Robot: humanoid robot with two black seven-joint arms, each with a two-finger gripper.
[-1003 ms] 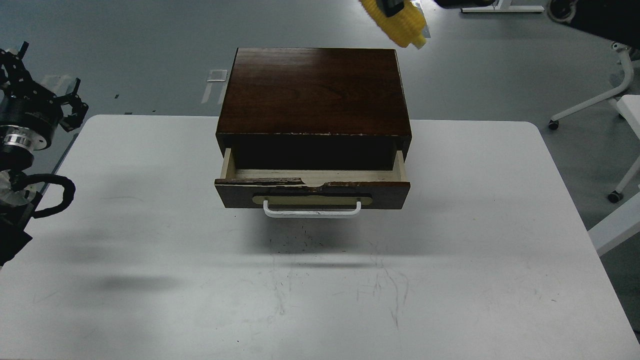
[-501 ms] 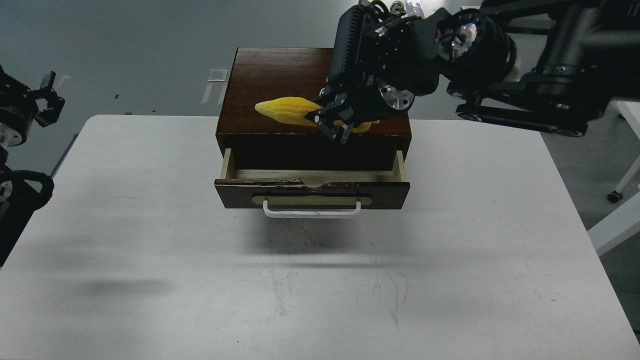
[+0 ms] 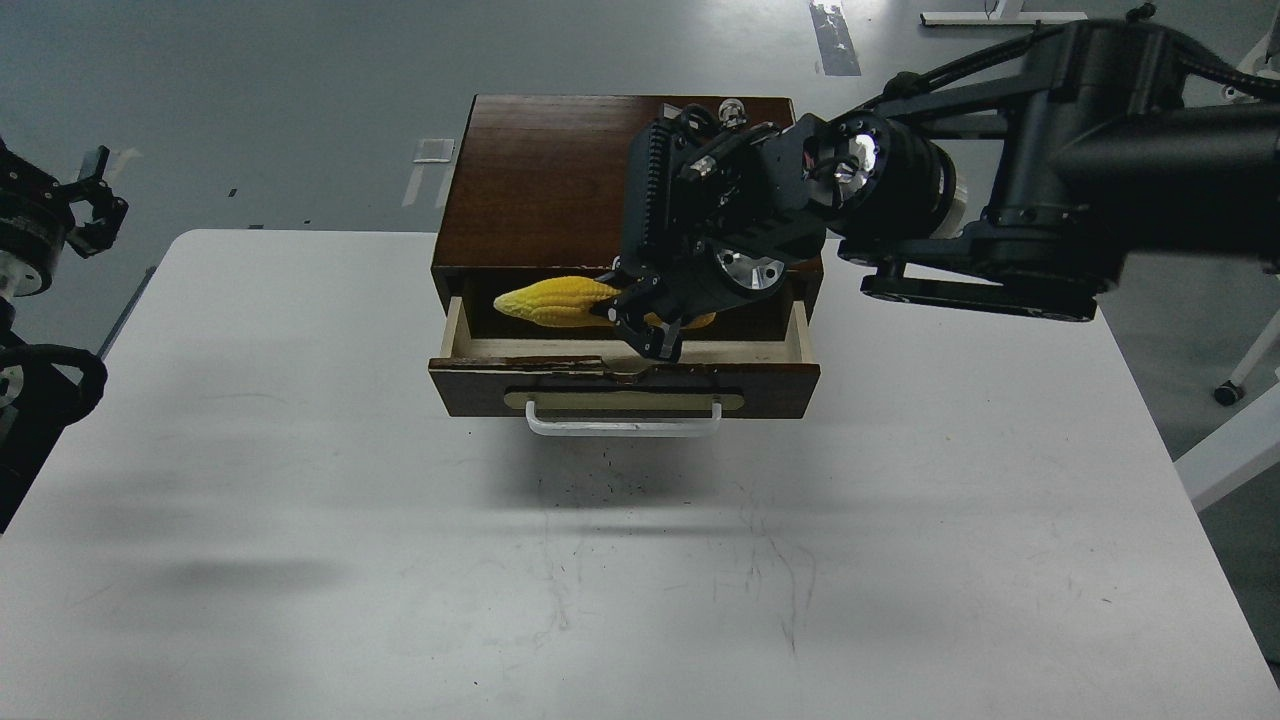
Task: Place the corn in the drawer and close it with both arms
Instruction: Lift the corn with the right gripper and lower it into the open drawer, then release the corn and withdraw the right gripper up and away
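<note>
Where the white table (image 3: 300, 480) fills the lower part of the frame, its scuffed top carries only the dark wooden box (image 3: 540, 180), which sits at upper centre. Nearest us on that box is the drawer (image 3: 770, 388), pulled open, its dark brown front bearing a white bar handle (image 3: 622, 424) on a brass-coloured plate, with a chipped top edge. Behind the front we see the pale wood of the drawer's inside along the floor and side walls. Over that opening hangs the corn (image 3: 550, 299), bright yellow and ribbed, lying crosswise with its pointed end toward the left of the frame. It does not touch the drawer floor. Our right gripper (image 3: 640, 322) is clamped on the cob's thicker end, its fingers pointing down into the opening, and its black arm reaches in from the upper right. Far off at the left edge of the frame, our left gripper (image 3: 95, 205) is off the table, its fingers apart and holding nothing.
</note>
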